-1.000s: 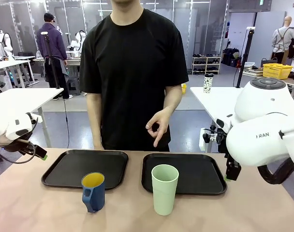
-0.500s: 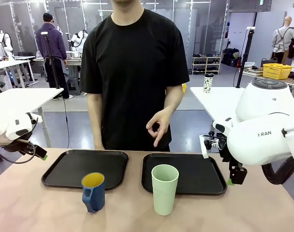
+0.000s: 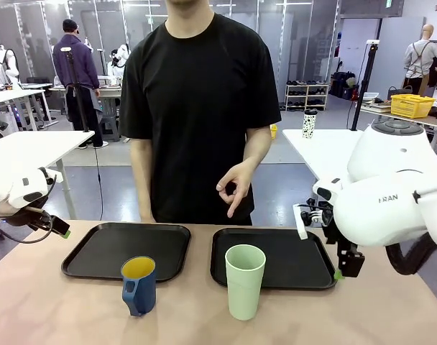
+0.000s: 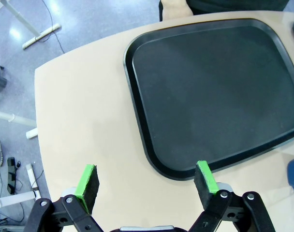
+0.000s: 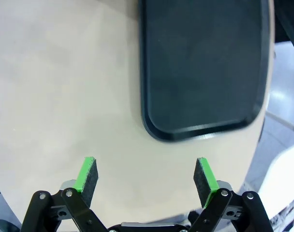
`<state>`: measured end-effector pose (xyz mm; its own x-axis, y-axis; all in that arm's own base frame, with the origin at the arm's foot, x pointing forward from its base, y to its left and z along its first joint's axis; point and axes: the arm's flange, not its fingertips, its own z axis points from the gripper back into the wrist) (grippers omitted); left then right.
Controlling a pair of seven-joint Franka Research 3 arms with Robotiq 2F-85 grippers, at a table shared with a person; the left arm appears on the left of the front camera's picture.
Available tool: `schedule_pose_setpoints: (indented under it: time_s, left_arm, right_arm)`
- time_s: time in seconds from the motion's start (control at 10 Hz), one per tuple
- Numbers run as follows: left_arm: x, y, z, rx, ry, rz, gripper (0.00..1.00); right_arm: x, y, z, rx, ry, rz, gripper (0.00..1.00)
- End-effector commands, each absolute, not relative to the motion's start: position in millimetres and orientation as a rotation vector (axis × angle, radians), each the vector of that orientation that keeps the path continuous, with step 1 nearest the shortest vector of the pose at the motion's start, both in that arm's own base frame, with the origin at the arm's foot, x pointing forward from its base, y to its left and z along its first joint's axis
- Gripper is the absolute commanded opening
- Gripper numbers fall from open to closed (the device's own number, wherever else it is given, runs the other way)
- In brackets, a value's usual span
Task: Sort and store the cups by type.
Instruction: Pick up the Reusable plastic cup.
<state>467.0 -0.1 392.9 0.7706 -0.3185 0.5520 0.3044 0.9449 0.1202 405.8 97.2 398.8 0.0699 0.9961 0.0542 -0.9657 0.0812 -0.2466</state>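
A tall pale mint-green tumbler (image 3: pixel 245 282), handleless and narrowing slightly toward its base, stands upright on the bench (image 3: pixel 75 309) just in front of the near edge of the right black tray (image 3: pixel 297 267). To its left stands a shorter dark blue mug (image 3: pixel 139 285), yellow inside, its handle turned toward the near side. It is also upright on the bench, at the near edge of the left black tray (image 3: pixel 103 251). The 2 cups are apart from each other, and neither sits inside a tray. The left hand (image 4: pixel 146 170) hangs over the bench's left end beside that tray's corner, green pads spread wide with nothing between them. The right hand (image 5: pixel 146 163) hovers beside the right tray's outer corner, jaws equally wide and holding nothing. A person (image 3: pixel 197 108) in a black T-shirt stands at the far side.
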Motion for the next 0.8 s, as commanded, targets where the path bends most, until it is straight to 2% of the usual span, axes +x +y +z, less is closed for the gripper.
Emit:
schedule_pose_setpoints:
  time_s: [0.0, 0.4, 0.7]
  left_arm:
    - [467, 1, 393, 0.033, -0.603, -0.344, 1.00]
    - [467, 1, 393, 0.033, -0.603, -0.344, 1.00]
    - [467, 1, 393, 0.033, -0.603, -0.344, 1.00]
  right_arm:
    - [408, 96, 374, -0.020, -0.273, 1.576, 1.00]
    - [405, 96, 337, 0.206, -0.462, 1.581, 1.00]
    - [405, 89, 314, 0.440, -0.594, 1.586, 1.00]
